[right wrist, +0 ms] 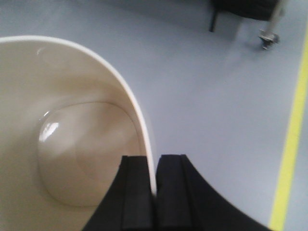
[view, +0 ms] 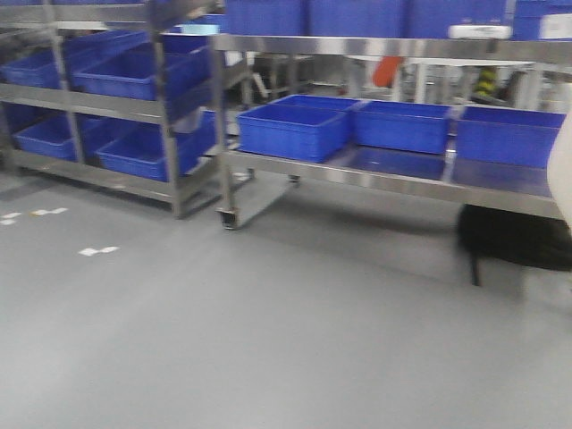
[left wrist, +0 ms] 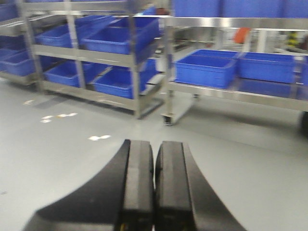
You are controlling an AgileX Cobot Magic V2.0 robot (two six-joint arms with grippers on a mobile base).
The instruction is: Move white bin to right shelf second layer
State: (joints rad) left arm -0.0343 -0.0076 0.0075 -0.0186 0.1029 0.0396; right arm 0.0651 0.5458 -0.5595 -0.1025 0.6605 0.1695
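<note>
The white bin (right wrist: 72, 144) is a glossy cream tub that fills the left of the right wrist view, with grey floor below it. My right gripper (right wrist: 154, 161) is shut on its rim, one finger inside the wall and one outside. A blurred pale edge of the bin (view: 563, 165) shows at the right border of the front view. My left gripper (left wrist: 154, 147) is shut and empty above the floor. No shelf level with white rollers shows. The steel rack (view: 165, 116) at the left has sloping levels covered by blue crates.
A wheeled steel cart (view: 393, 174) with flat shelves stands ahead and carries blue crates (view: 290, 130). A black object (view: 514, 237) sits under its right end. White marks (view: 98, 251) lie on the grey floor. A yellow line (right wrist: 288, 159) runs along the floor.
</note>
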